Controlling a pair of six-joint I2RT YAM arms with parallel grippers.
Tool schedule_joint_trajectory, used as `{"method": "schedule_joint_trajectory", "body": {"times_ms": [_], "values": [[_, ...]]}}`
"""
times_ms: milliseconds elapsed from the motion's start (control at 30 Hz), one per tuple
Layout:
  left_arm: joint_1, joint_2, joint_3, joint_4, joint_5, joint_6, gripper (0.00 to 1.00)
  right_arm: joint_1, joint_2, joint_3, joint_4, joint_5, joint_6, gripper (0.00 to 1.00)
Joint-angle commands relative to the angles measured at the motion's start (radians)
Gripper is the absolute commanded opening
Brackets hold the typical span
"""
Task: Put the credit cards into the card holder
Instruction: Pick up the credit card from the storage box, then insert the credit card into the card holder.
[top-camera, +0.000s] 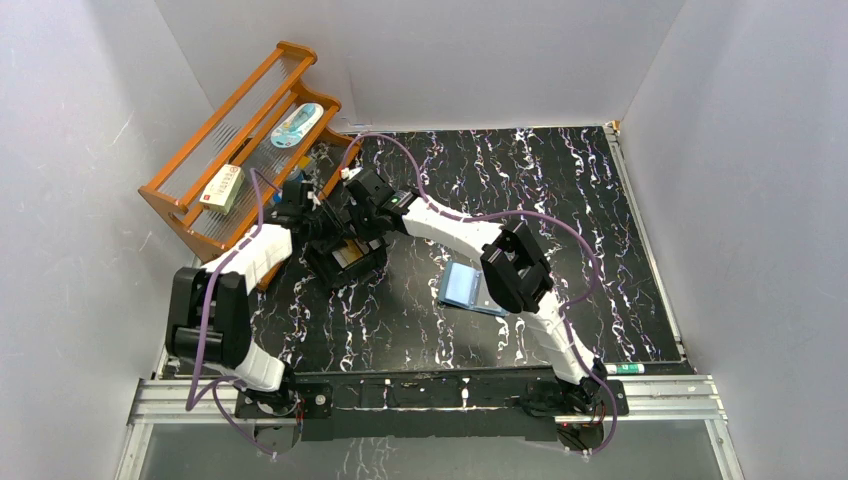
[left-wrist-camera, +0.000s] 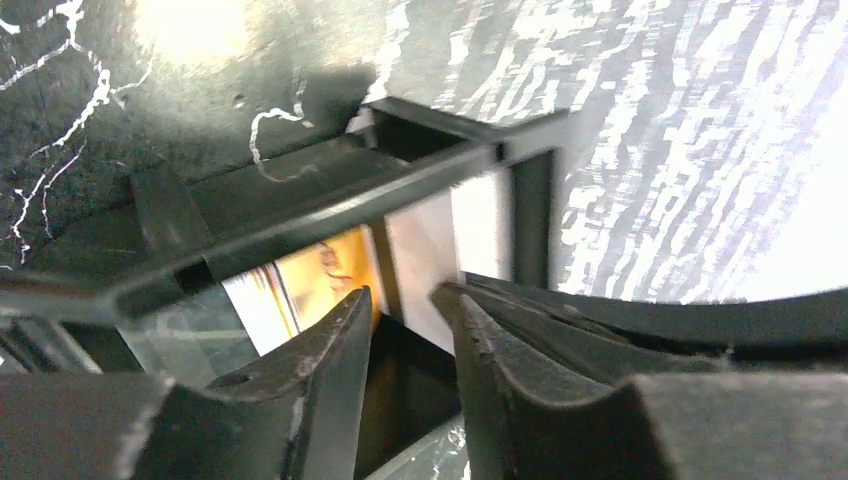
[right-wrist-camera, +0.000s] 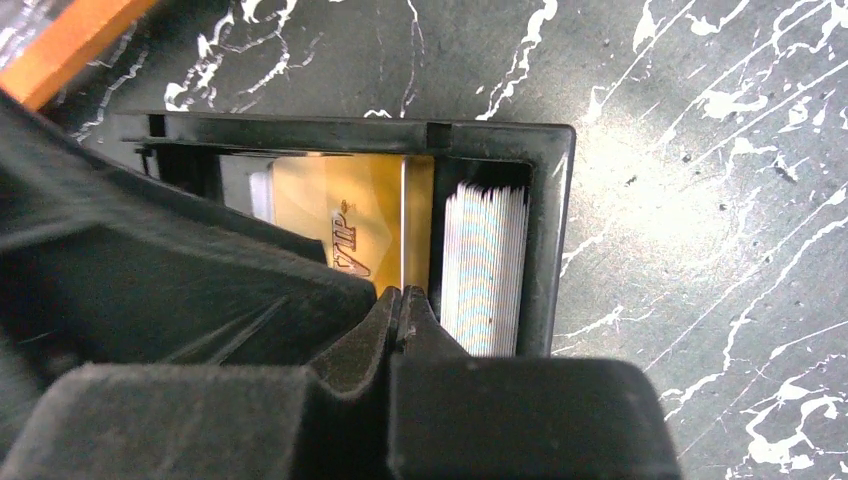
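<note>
Cards (right-wrist-camera: 485, 260): in box (right-wrist-camera: 555, 200) — none in holder yet
Holder (top-camera: 462, 287): 4 o'clock of box, apart
Left gripper (left-wrist-camera: 403, 295): narrow gap, empty
Right gripper (right-wrist-camera: 403, 297): shut at orange card's (right-wrist-camera: 330, 210) edge

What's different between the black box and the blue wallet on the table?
The box is black and open-topped; the wallet is blue. The box holds cards, with the left tool and right tool at it; the wallet lies apart, partly under the right arm. Both rest on the table.
</note>
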Motion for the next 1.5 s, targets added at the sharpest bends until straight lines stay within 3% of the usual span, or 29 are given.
{"method": "schedule_joint_trajectory", "body": {"times_ms": [0, 100, 367, 733, 833, 1067, 1300, 1467], "values": [[0.012, -0.156, 0.118, -0.115, 0.013, 0.056, 0.38, 0.002, -0.137, -0.039, 0.11, -0.026, 0.035, 0.0], [0.012, -0.202, 0.185, -0.171, 0.011, 0.077, 0.45, -0.01, -0.19, -0.1, 0.155, -0.042, 0.063, 0.0], [0.011, -0.278, 0.233, -0.253, 0.124, 0.194, 0.5, -0.036, -0.382, -0.344, 0.32, -0.074, 0.143, 0.0], [-0.035, -0.301, 0.184, -0.283, 0.224, 0.23, 0.39, -0.054, -0.698, -0.735, 0.395, -0.047, 0.22, 0.0], [-0.085, -0.302, 0.173, -0.284, 0.208, 0.229, 0.34, -0.058, -0.786, -0.807, 0.37, -0.005, 0.215, 0.0], [-0.307, -0.239, 0.138, -0.256, 0.099, 0.188, 0.34, -0.093, -0.917, -0.888, 0.203, 0.083, 0.15, 0.0], [-0.477, -0.098, 0.172, -0.187, 0.022, 0.161, 0.34, -0.225, -1.024, -1.016, 0.148, 0.006, 0.146, 0.0], [-0.514, -0.001, 0.184, -0.176, 0.005, 0.142, 0.35, -0.282, -1.076, -1.135, 0.184, -0.023, 0.168, 0.0]]}}
